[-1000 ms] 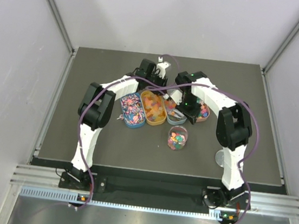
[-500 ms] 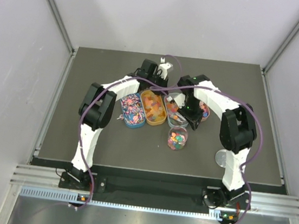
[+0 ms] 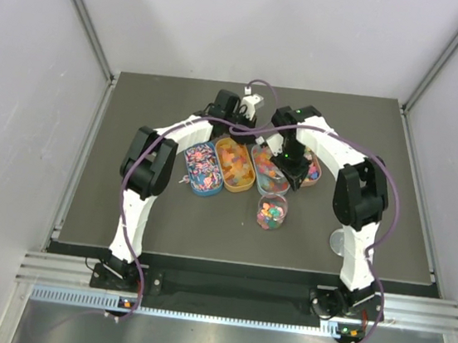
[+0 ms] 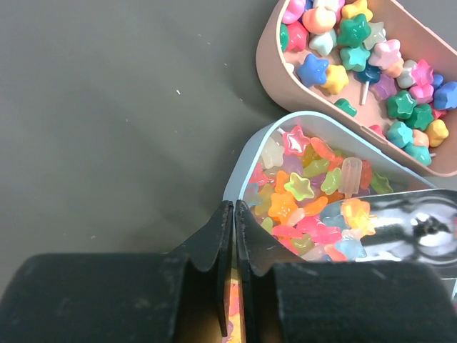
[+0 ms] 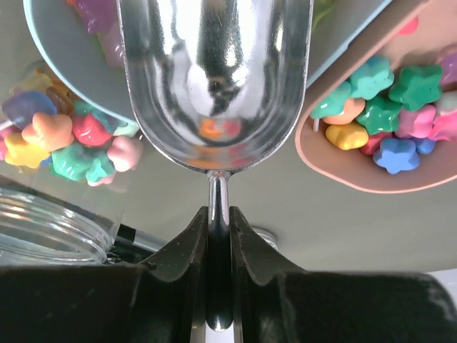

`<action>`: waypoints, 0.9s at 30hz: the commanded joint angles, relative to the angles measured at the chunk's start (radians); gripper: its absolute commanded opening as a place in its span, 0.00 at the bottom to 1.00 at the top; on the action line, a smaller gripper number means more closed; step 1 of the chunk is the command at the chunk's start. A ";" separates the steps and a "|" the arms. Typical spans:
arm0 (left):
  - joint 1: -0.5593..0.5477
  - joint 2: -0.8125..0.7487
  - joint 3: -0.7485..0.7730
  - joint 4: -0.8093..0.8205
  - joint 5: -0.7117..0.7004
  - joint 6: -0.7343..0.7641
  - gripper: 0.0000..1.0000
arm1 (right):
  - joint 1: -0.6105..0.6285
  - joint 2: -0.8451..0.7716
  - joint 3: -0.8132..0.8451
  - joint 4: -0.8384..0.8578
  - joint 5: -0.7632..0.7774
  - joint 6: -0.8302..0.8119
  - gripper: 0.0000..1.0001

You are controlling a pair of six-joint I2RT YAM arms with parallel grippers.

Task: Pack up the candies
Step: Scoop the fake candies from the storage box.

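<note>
From above, a dark grey desk (image 3: 108, 207), bounded left and right by aluminium rails (image 3: 83, 154) and white walls, carries four oval plastic trays in a row just behind its middle. They are a blue tray (image 3: 202, 192), an orange tray (image 3: 241, 190), a pale-blue tray (image 3: 271, 192) and a pink tray (image 3: 315, 182), each close beside the next. The candies (image 3: 271, 214), tiny sweets in mixed colours, lie in all four trays and in a clear round jar (image 3: 260, 211) that stands just in front of the pale-blue tray. Bare desk runs from the blue tray to the left rail, from the pink tray to the right rail, and from the jar to the near edge. A clear round disc (image 3: 336, 242) lies beside the right arm (image 3: 358, 196). The left arm (image 3: 148, 163) reaches over the trays' far ends. Compared with a second ago, the right wrist sits a little farther back and more of the pale-blue tray shows. The jar and trays have not shifted.

In the left wrist view, the left gripper (image 4: 233, 214) has its jaws drawn almost together, leaving only a thin slit, with nothing visibly held. Its tips are at the pale-blue tray's rim. A polished steel scoop (image 4: 421, 221) rests among the star-shaped candies there, and bare desk spreads to the left.

In the right wrist view, the right gripper (image 5: 218, 221) is clamped on the scoop's thin handle. The scoop's bowl shows only reflections and sits by the pale-blue tray's edge, with the jar at lower left and the pink tray at right.
</note>
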 commanded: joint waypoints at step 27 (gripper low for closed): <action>-0.042 0.002 -0.010 0.053 0.072 -0.042 0.00 | 0.065 0.084 0.128 -0.030 -0.065 0.099 0.00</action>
